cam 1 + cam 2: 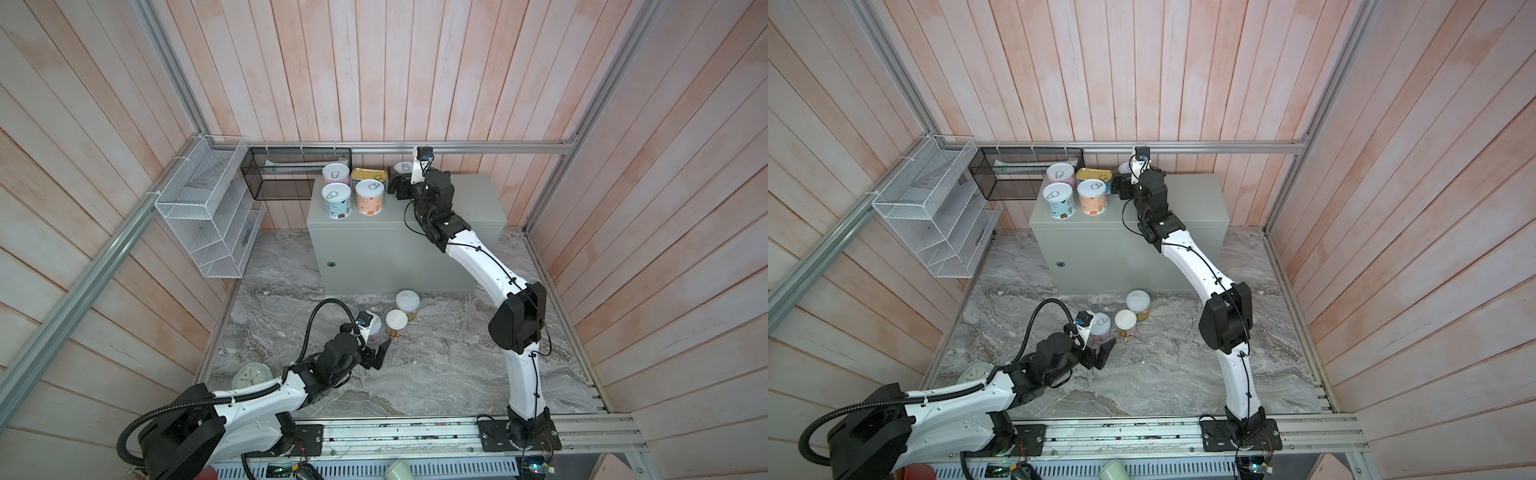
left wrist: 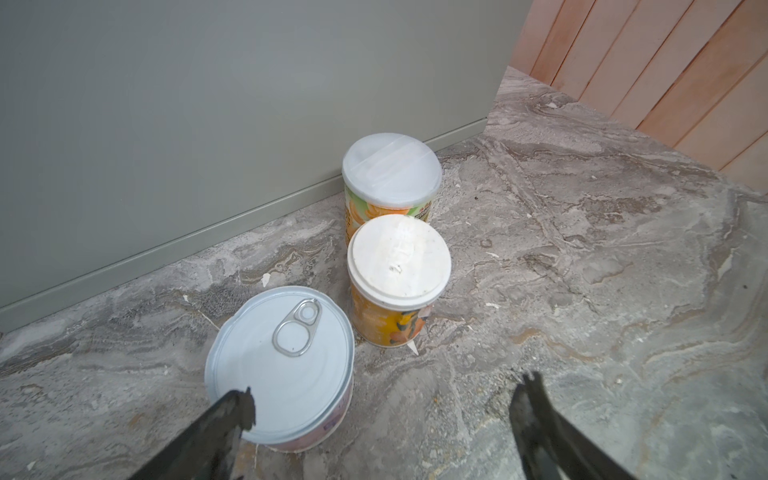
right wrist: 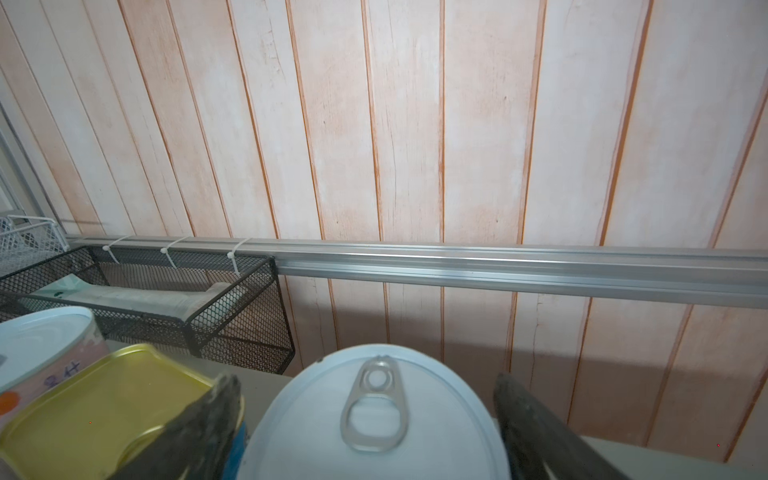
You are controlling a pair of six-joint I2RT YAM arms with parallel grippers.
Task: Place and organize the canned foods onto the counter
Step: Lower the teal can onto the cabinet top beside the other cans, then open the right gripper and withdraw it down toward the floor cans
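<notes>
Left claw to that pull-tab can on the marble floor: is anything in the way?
Nothing visible: the left claw is open right by the pull-tab can. The can sits off toward one finger, not centred. The nearer white-lidded can and the farther white-lidded can stand beyond it, toward the counter.

Four cans (image 1: pixel 369 195) are grouped in a square at the left end of the counter (image 1: pixel 469 203), and a fifth can (image 3: pixel 316 419) is set just right of them, between the jaws of the right gripper (image 3: pixel 365 386). On the floor (image 1: pixel 436 374) before the counter, a pull-tab can (image 2: pixel 282 365) is stood left of two lidded cans (image 2: pixel 399 257), one behind the other
</notes>
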